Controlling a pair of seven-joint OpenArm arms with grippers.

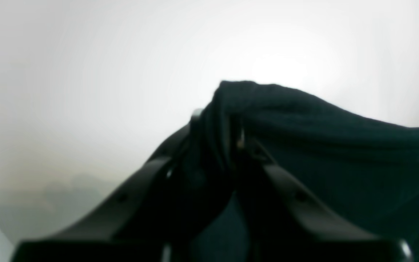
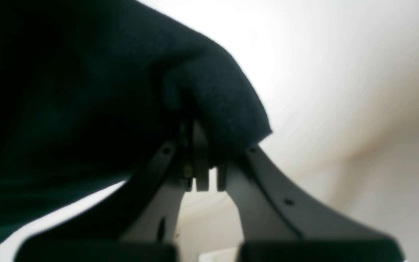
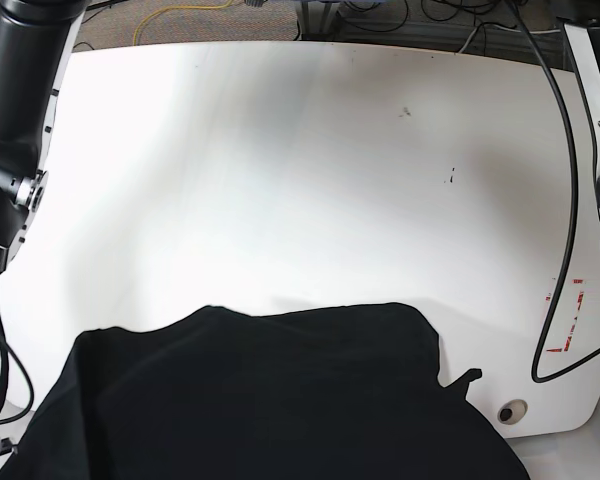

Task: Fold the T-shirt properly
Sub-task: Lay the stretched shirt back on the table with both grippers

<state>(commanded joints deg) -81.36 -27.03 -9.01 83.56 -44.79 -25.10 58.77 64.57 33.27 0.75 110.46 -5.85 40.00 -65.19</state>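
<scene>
Wrist views showed both the left gripper (image 1: 216, 127) and right gripper (image 2: 202, 153) clamped on bunched black cloth T-shirt (image 3: 280, 400); thin pinches between jaws risked slipping, skewing the fold.

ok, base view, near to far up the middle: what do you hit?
T-shirt along the near edge → bare white table → cables on the floor past the far edge.

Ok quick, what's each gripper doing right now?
Left gripper: shut on the T-shirt.
Right gripper: shut on the T-shirt.
</scene>
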